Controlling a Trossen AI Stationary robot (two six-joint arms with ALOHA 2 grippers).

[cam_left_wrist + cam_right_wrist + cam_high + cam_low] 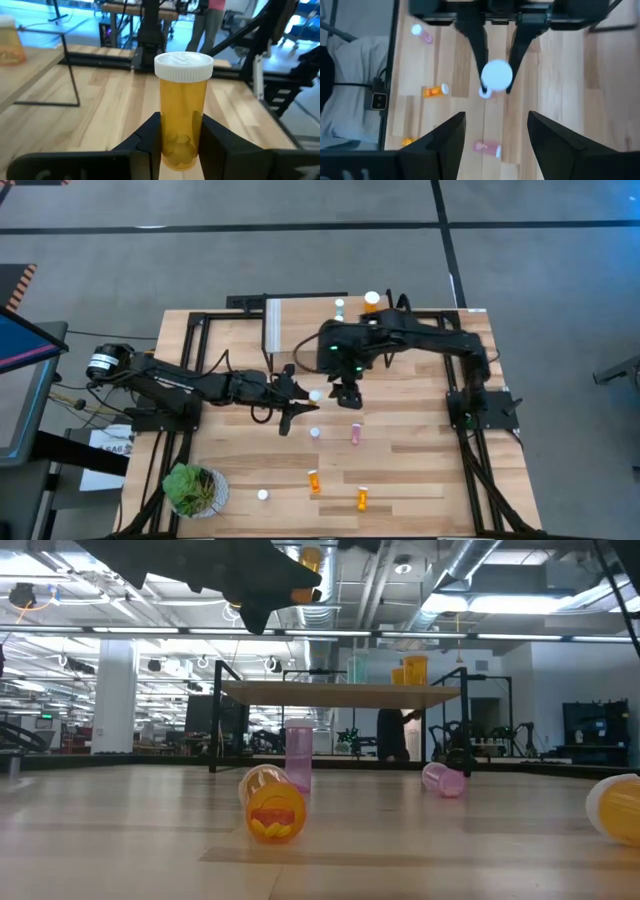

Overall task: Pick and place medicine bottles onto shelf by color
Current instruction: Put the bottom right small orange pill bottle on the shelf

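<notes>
We found no readable text, label, brand or number anywhere; the white paper sheet (105, 448) beside the worktop stayed illegible.

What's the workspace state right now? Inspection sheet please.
Surface: wooden tabletop, no spills seen.
Job's things: shelf carries an orange shelf bottle and a pale bottle; two orange loose bottles and a pink bottle lie on the tabletop.
Clutter: potted plant at a table corner.
Grippers: left gripper shut on an upright held orange bottle; right gripper open, empty, higher up and to the right of it.
Cables: loose cables by the left arm's base.
Surroundings: person standing beyond the table.
</notes>
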